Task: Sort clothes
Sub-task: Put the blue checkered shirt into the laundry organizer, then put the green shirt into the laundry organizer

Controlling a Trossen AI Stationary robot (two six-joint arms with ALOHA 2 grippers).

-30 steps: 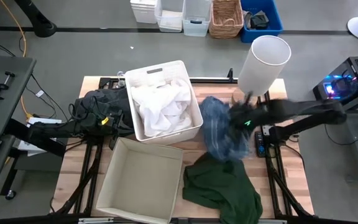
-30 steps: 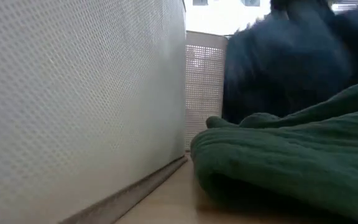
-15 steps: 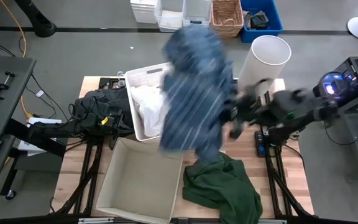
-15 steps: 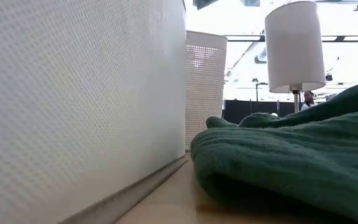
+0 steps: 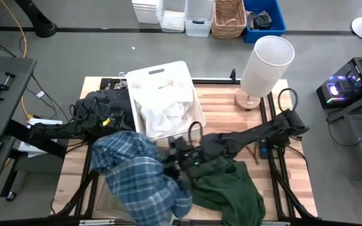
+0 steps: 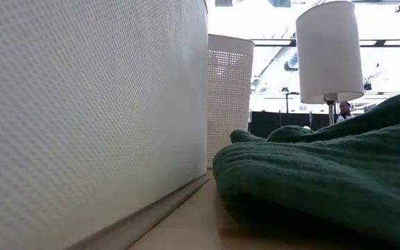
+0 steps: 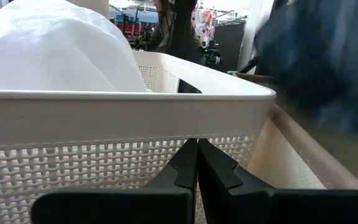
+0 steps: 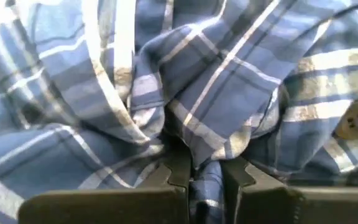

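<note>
The right gripper (image 5: 176,158), fingers pinched on the blue-and-white plaid fabric shirt (image 5: 140,179), holds it over the beige bin, so releasing comes next.

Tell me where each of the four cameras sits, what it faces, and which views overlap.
High: overhead, facing down; both arms, basket, lamp, green garment.
Low: table height, facing level; green garment, lamp; no arm.
Left wrist: faces the basket; left tool shut.
Right wrist: right tool shut on plaid shirt.
Shared: high also shows the shirt.
</note>
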